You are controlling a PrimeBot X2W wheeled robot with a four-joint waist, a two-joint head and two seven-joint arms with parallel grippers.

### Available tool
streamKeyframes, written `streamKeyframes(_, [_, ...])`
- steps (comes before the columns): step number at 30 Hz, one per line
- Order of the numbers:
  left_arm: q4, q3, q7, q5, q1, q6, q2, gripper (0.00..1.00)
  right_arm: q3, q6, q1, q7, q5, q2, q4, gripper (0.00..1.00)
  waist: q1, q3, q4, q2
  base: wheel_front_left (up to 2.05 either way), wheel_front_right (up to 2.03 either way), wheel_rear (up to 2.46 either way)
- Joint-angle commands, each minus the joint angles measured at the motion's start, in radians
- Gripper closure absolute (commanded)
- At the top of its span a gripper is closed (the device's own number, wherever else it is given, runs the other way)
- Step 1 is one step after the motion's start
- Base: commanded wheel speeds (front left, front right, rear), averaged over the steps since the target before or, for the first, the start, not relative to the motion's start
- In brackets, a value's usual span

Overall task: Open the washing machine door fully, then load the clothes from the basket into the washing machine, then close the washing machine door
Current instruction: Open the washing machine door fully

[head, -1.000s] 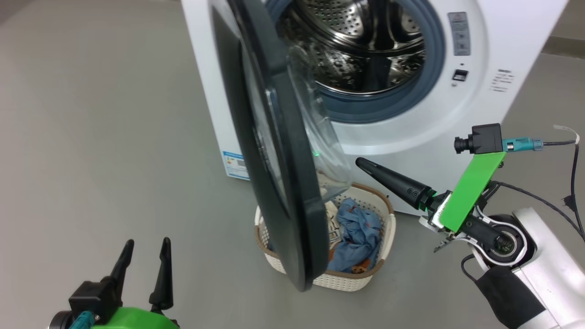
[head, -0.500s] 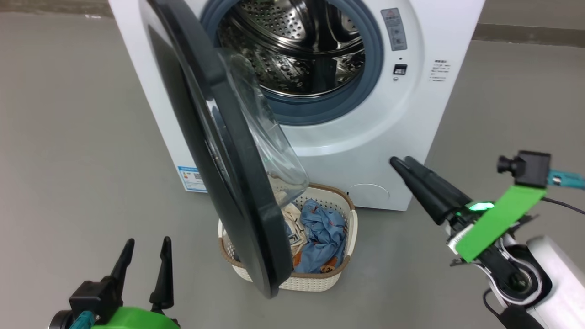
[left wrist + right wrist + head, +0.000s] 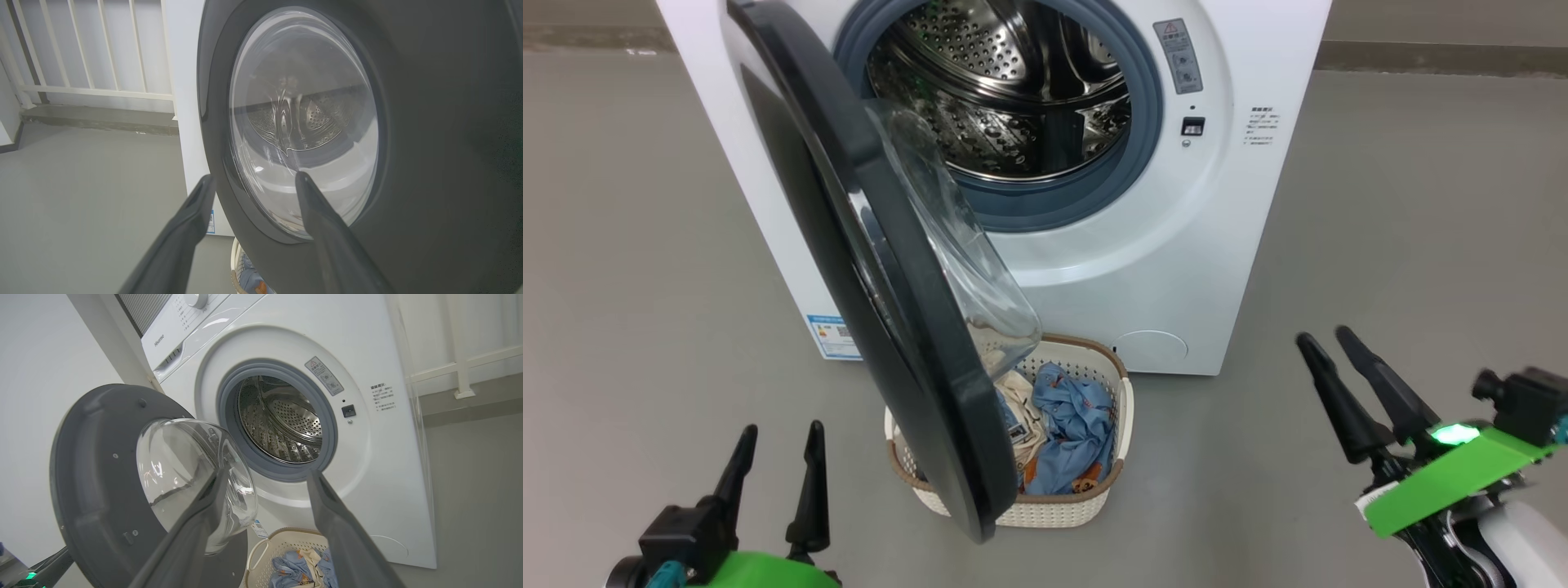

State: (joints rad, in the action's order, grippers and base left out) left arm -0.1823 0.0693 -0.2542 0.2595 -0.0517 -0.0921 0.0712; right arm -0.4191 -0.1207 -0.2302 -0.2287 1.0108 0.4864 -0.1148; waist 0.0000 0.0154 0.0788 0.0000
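Nearest you in the head view, your left gripper (image 3: pixel 780 431) sits at 7 o'clock, fingers spread and empty. Your right gripper (image 3: pixel 1323 335), at 4 o'clock, is also spread wide with nothing in it.

Just beyond, towards 6 o'clock, the basket (image 3: pixel 1123 408) stands on the floor (image 3: pixel 1380 245) in front of the washing machine (image 3: pixel 1176 269), with the clothes (image 3: pixel 1070 425) heaped inside. The washing machine door (image 3: pixel 890 327) hangs swung out roughly halfway. Its lower edge overhangs the basket's left side and hides part of the load.

To my eye the opening step is not finished, so finish it before you reach for cloth. I would bring the right gripper to the door's dark grey inner rim near the free edge, where leverage is best, and press it round towards 9 o'clock. Stay off the glass bowl (image 3: pixel 947 245), which looks slippery and curved. The left wrist view has the door's outer face right ahead of those fingers, so move that arm out of the door's sweep first.

Farthest off, at 12 o'clock, the steel drum (image 3: pixel 996 106) is empty and waiting.
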Motion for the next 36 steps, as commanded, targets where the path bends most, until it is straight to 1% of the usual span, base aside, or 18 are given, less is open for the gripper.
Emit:
streamKeyframes(1, [0.036, -0.037, -0.007, -0.003, -0.006, 0.004, 0.011, 0.00, 0.019, -0.010, 0.027, -0.019, -0.017, 0.009, 0.004, 0.00, 0.0000, 0.004, -0.007, 0.0000, 0.00, 0.00, 0.00])
streamKeyframes(3, [0.046, -0.040, -0.007, -0.004, 0.001, 0.004, 0.009, 0.00, 0.059, -0.010, 0.047, -0.028, -0.056, 0.001, -0.018, 0.00, 0.0000, 0.006, -0.017, 0.0000, 0.00, 0.00, 0.00])
streamKeyframes(7, [0.057, -0.050, -0.007, -0.004, 0.020, 0.007, 0.006, 0.00, 0.137, -0.010, 0.069, -0.032, -0.158, -0.038, -0.040, 0.00, 0.0000, 0.008, -0.038, 0.0000, 0.00, 0.00, 0.00])
streamKeyframes(8, [0.057, -0.050, -0.007, -0.004, 0.020, 0.007, 0.006, 0.00, 0.137, -0.010, 0.069, -0.032, -0.158, -0.038, -0.040, 0.00, 0.0000, 0.008, -0.038, 0.0000, 0.00, 0.00, 0.00])
streamKeyframes(13, [0.059, -0.052, -0.008, -0.009, 0.031, 0.005, 0.004, 0.00, 0.190, -0.010, 0.081, -0.033, -0.300, -0.092, -0.055, 0.00, 0.0000, 0.010, -0.054, 0.0000, 0.00, 0.00, 0.00])
streamKeyframes(17, [0.060, -0.050, -0.008, -0.014, 0.029, 0.004, 0.002, 0.00, 0.207, -0.010, 0.084, -0.033, -0.390, -0.116, -0.077, 0.00, 0.0000, 0.011, -0.055, 0.0000, 0.00, 0.00, 0.00])
streamKeyframes(22, [0.059, -0.046, -0.008, -0.015, 0.022, 0.002, 0.000, 0.00, 0.221, -0.010, 0.088, -0.033, -0.426, -0.143, -0.090, 0.00, 0.0000, 0.010, -0.047, 0.0000, 0.00, 0.00, 0.00])
streamKeyframes(36, [0.050, -0.051, -0.008, -0.019, 0.008, 0.000, -0.001, 0.00, 0.218, -0.010, 0.082, -0.033, -0.454, -0.151, -0.110, 0.00, 0.0000, 0.013, -0.041, 0.0000, 0.00, 0.00, 0.00])
